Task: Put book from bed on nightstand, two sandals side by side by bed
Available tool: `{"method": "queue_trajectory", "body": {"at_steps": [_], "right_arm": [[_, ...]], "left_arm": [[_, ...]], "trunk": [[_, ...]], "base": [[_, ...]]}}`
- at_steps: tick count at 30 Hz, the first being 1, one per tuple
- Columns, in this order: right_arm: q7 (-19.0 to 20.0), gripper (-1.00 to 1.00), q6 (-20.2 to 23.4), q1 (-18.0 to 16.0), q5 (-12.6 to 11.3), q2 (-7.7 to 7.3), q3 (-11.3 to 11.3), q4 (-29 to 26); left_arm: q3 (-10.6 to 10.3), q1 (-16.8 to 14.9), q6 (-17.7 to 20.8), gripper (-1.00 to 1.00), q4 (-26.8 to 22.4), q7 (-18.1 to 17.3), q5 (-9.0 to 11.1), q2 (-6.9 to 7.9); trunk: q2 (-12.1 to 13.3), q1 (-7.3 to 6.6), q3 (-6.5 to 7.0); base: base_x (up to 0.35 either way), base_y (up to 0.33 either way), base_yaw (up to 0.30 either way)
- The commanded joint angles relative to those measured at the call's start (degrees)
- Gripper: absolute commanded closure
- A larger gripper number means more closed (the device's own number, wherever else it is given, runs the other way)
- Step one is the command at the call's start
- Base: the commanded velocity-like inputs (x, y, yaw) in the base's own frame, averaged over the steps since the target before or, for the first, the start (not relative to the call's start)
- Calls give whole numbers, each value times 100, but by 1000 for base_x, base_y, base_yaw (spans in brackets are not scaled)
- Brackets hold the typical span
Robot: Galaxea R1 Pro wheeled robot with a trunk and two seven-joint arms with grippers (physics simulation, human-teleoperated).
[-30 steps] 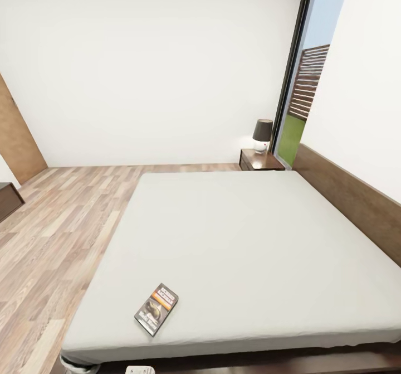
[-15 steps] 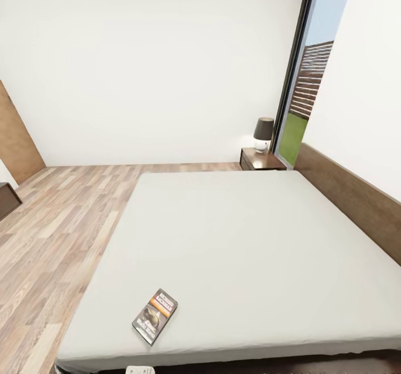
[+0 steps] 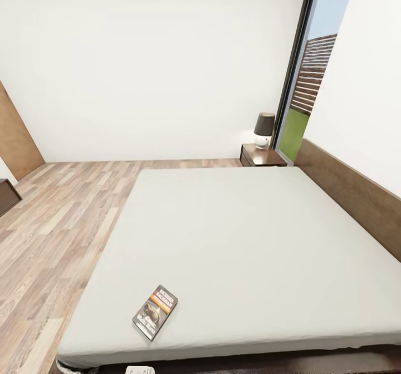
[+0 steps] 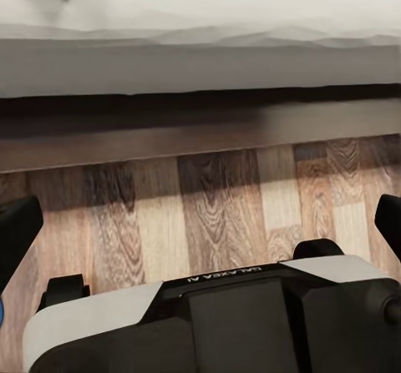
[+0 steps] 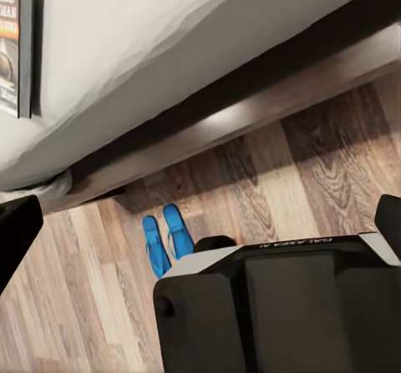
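Both grippers hang low at the near edge of the bed: your left gripper (image 4: 200, 223) shows dark fingertips spread wide at either side of its wrist view, nothing between them; your right gripper (image 5: 200, 223) is likewise spread and empty.

Bed (image 3: 239, 234): large, plain grey mattress on a dark wood frame, headboard along the right of the head view. Floor (image 3: 50, 234): light wood plank, running off to the left.

Nightstand (image 3: 262, 155): small dark cabinet at the far corner of the bed beside the window, a lamp (image 3: 263, 130) on its top. Well apart from the book, across the whole mattress.

Sandals (image 5: 167, 238): bright blue pair on the planks just off the bed frame, lying parallel and close together, seemingly already side by side.

Book (image 3: 155, 311): a thick one, lying flat near the mattress's front left corner, close to the edge. Judge it light, with a slick cover; flat on soft bedding, it gives you little to pinch from above. Take it by a long edge or the spine, sliding it toward the mattress edge so a finger gets under. Grip gently.
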Motion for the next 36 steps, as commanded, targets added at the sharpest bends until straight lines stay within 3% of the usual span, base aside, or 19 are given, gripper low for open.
{"method": "queue_trajectory", "body": {"at_steps": [1,30,32,36], "right_arm": [[15,-100,-19,-8,14,-4,-22,21],[16,-100,-19,-8,8,-37,-26,25],[18,-100,-15,-8,8,-47,-28,26],[30,-100,-11,-8,4,-59,-30,26]], "left_arm": [[46,-5,-14,-100,4,-18,-28,0],[63,-5,-5,-100,-7,-103,-27,15],[71,-7,-1,-100,-20,-238,-23,24],[83,-63,146,-100,-154,-930,-16,61]], "trunk": [[-12,3,-21],[-12,3,-183],[-12,3,-201],[-12,3,-237]], "base": [[0,0,0],[0,0,0],[0,0,0],[0,0,0]]}}
